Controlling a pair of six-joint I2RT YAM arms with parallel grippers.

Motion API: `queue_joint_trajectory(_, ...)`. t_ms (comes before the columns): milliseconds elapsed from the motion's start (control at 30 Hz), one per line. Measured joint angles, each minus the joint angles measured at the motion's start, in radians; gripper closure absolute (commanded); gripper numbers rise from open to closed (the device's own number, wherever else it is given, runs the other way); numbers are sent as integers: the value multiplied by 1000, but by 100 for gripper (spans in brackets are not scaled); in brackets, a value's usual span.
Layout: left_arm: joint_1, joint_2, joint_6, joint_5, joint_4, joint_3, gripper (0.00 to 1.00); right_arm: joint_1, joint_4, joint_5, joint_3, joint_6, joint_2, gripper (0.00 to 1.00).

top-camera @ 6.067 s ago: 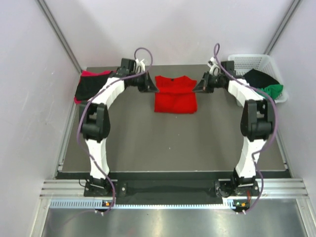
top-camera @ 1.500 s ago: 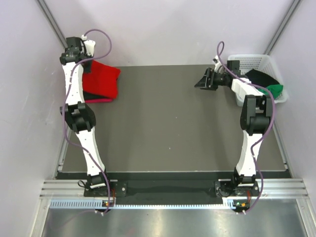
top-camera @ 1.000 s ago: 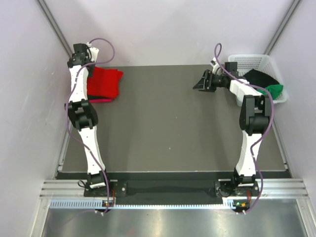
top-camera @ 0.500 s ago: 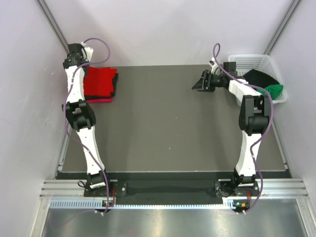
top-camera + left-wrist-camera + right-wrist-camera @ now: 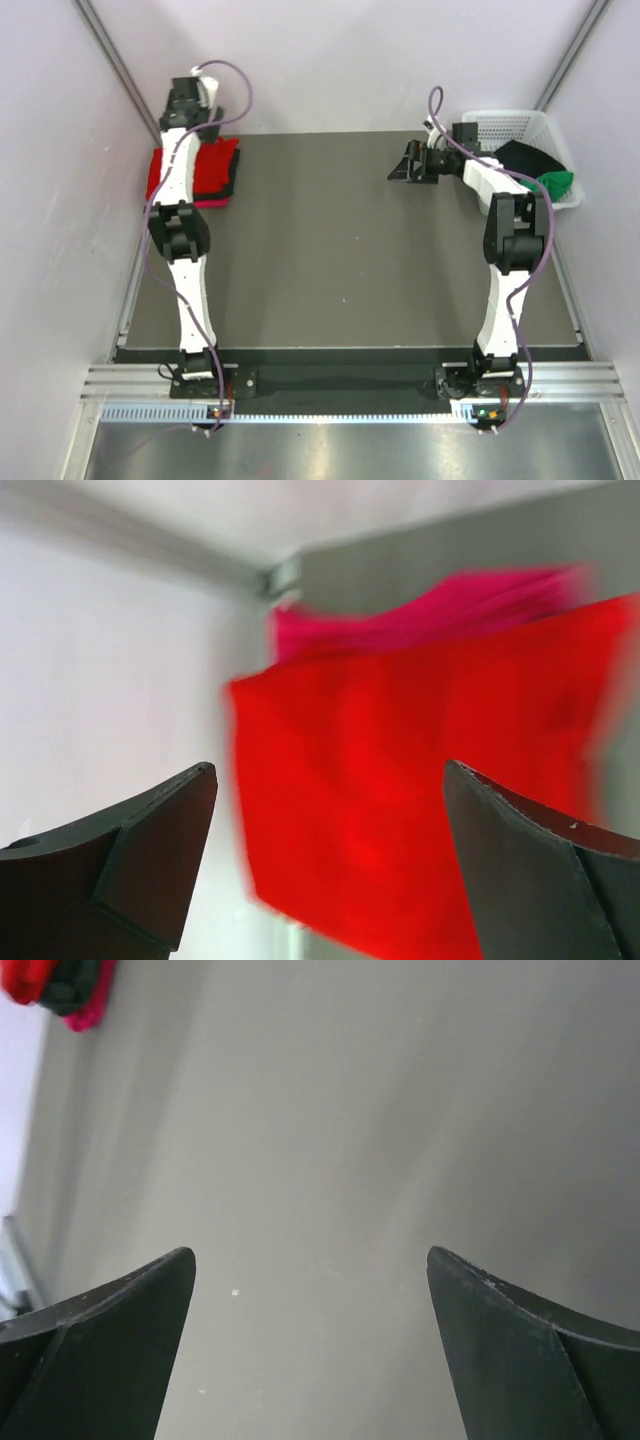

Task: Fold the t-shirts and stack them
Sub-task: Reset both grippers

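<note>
A folded bright red t-shirt (image 5: 214,163) tops the stack at the table's far left corner, over a black one (image 5: 233,176) and a pinkish red one (image 5: 210,203). My left gripper (image 5: 207,128) hovers above the stack's far edge. In the left wrist view it (image 5: 328,770) is open and empty, with the red t-shirt (image 5: 400,810) and the pinkish red one (image 5: 430,620) below. My right gripper (image 5: 405,165) hangs open over bare table at the far right (image 5: 308,1252). A black t-shirt (image 5: 525,158) and a green t-shirt (image 5: 553,183) lie in the basket.
The white lattice basket (image 5: 500,125) stands at the far right corner, just behind my right arm. Pale walls close in on the left, the back and the right. The stack (image 5: 40,982) shows small at the top left of the right wrist view.
My left gripper has opened and let go of the red t-shirt, which now lies on the stack, and has moved well to the left. My right gripper has opened wider, barely moving.
</note>
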Motion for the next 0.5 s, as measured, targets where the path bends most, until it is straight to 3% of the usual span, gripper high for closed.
queue_joint_trajectory(133,-158,-97,-69,24,29,-108,1,11,-33,96,30,-41,-11,0)
queue_joint_trajectory(333,-405,-214,-222,111,29,-221,1,63,-75,404,30,-9,-94,0)
queue_joint_trajectory(500,-458,-218,-328,225,11,-282,1,117,-88,555,27,-5,-173,0)
